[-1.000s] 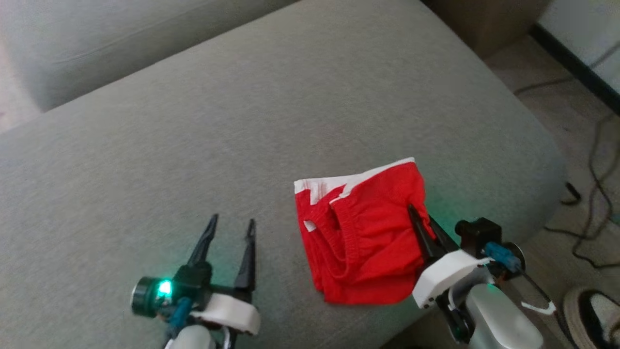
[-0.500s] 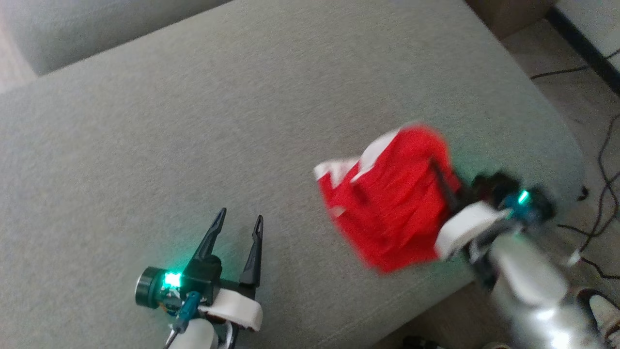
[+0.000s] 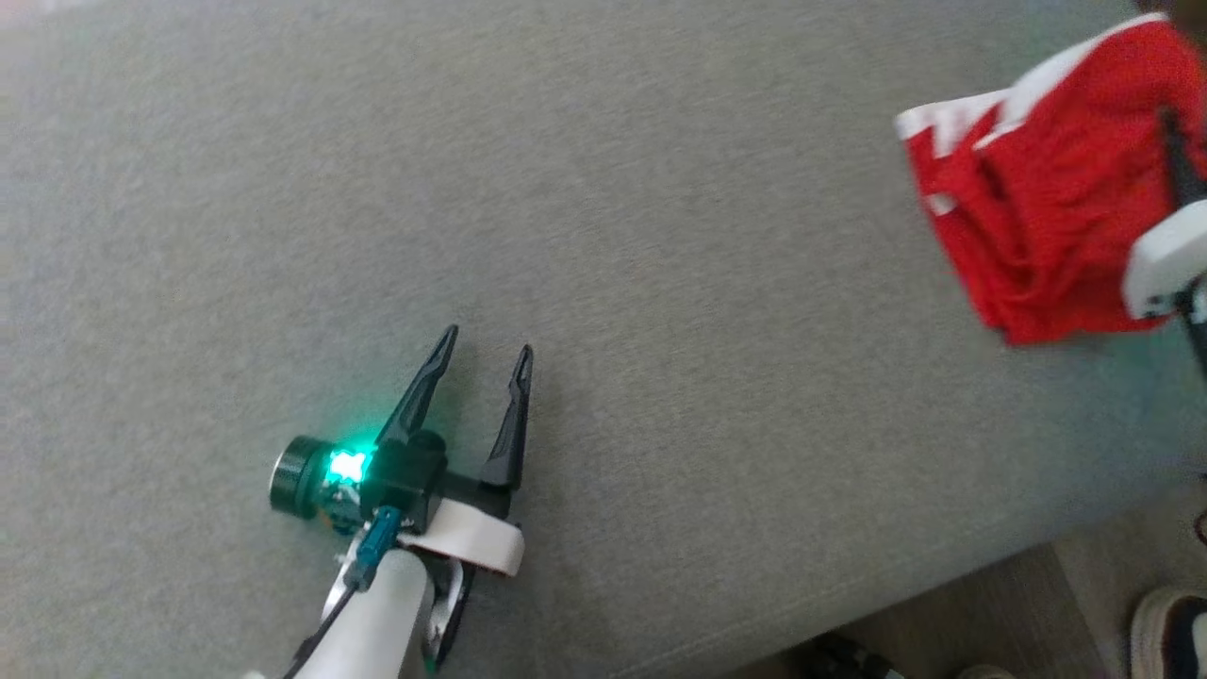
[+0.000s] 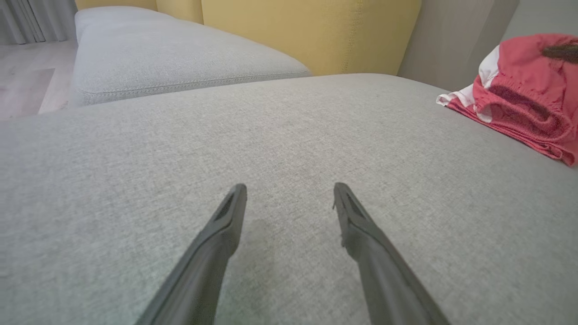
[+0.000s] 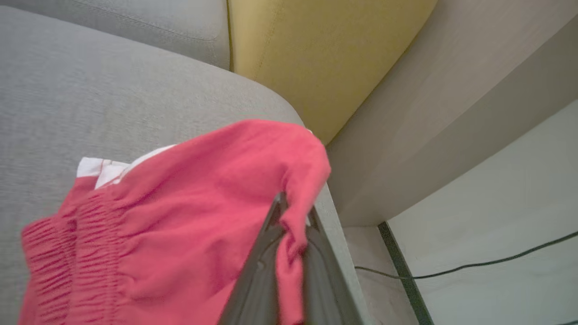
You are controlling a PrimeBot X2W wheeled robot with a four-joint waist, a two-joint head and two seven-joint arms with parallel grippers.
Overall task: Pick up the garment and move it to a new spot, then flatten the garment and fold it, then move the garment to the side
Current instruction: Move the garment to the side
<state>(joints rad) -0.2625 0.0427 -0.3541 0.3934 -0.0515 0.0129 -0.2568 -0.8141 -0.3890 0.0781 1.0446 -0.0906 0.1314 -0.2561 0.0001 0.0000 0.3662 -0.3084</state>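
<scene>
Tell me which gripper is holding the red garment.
The right gripper, shut on a fold of the red garment; the left gripper is open above the grey cushion, holding nothing.

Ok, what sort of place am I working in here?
Probably a home living room: a grey upholstered sofa seat lies under the red garment held in the right gripper, with a yellow back cushion behind it, and pale wood floor and curtains beyond.
</scene>
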